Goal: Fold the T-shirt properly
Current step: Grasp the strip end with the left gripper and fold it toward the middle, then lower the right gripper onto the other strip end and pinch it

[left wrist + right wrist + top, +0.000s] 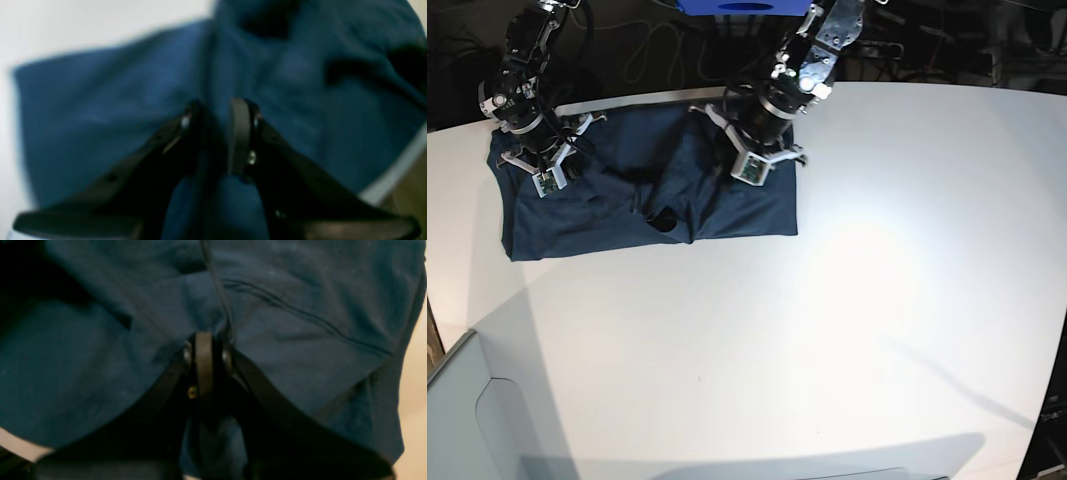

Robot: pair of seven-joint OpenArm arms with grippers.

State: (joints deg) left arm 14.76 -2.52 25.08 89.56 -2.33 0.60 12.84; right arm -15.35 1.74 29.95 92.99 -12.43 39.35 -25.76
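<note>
Base view — right gripper pinching the T-shirt (627, 215), left gripper part open over it.

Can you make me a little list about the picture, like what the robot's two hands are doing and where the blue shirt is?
shirt: dark blue T-shirt, lying rumpled and partly folded
where: far left part of the white table
left gripper: part open, moving over the shirt's cloth
right gripper: shut on the shirt's cloth
arms: both low over the shirt, one near each end
shirt's state: not a neat fold yet, with wrinkles in the middle
</note>
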